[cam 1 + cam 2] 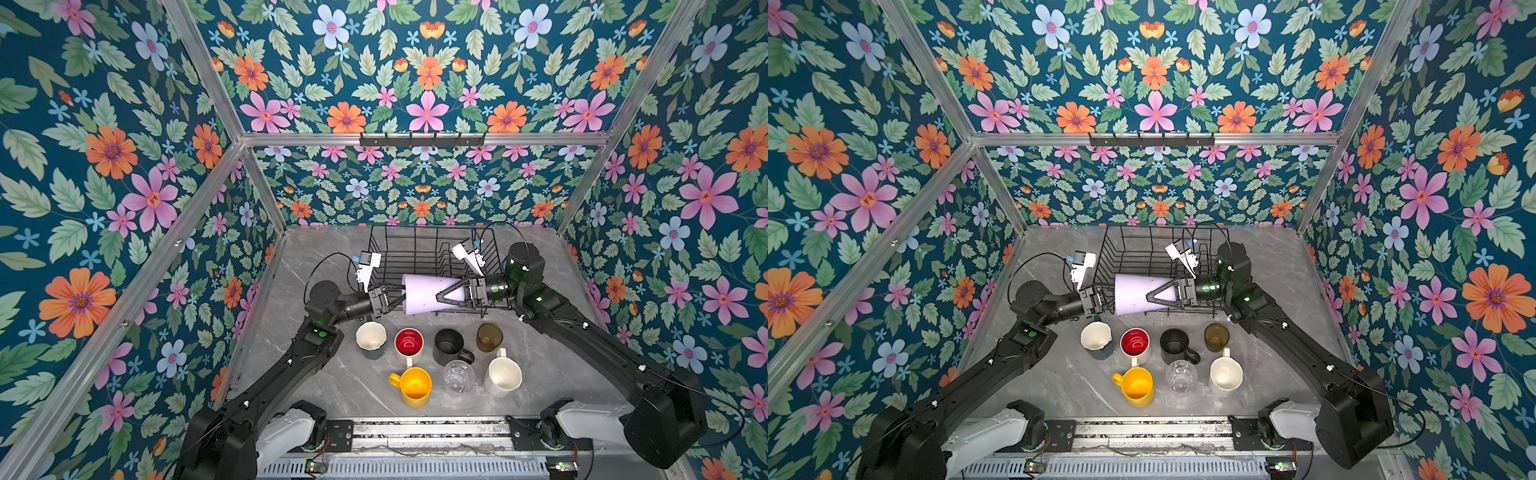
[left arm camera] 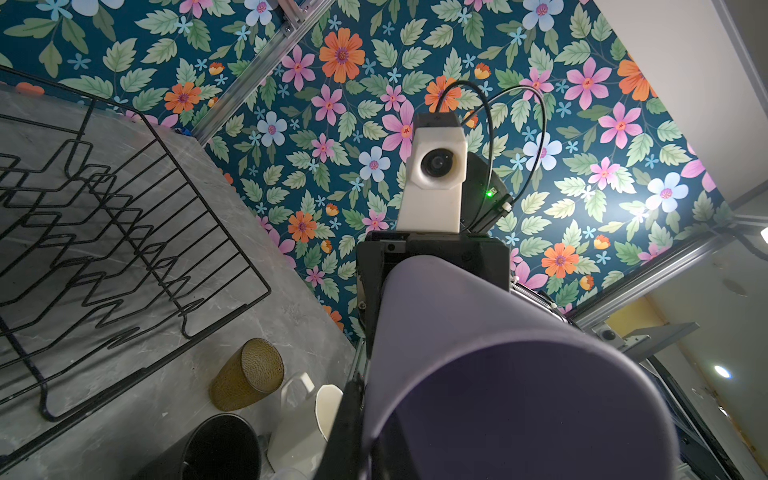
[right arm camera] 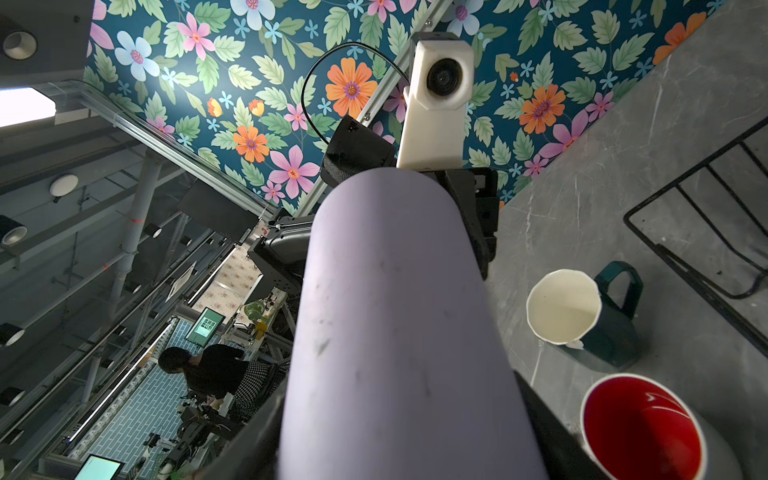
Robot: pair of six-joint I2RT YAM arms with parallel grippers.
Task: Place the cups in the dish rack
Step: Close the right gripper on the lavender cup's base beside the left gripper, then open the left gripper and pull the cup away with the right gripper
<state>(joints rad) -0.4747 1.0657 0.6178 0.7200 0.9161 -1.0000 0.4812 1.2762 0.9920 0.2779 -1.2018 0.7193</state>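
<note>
Left gripper (image 1: 392,296): pinched tight on the wide rim of the lilac tumbler (image 1: 419,291).
Right gripper (image 1: 439,296): fingers straddle the tumbler's narrow end; whether they press it, cannot tell.
Tumbler position: on its side, off the surface, over the near edge of the dish rack (image 1: 415,245).
Other cups: upright, near of the rack. Far row: dark green mug (image 1: 371,338), red-lined mug (image 1: 409,344), black mug (image 1: 449,345), olive tumbler (image 1: 489,336). Near row: yellow mug (image 1: 414,386), clear tumbler (image 1: 458,376), cream mug (image 1: 503,377).
Surface: grey marbled table (image 1: 324,382), open strips left and right of the cups.
Room: floral walls (image 1: 124,166) close in left, far and right; hook rail (image 1: 422,140) high on the far wall.
Edges: rack's far side near the far wall.
</note>
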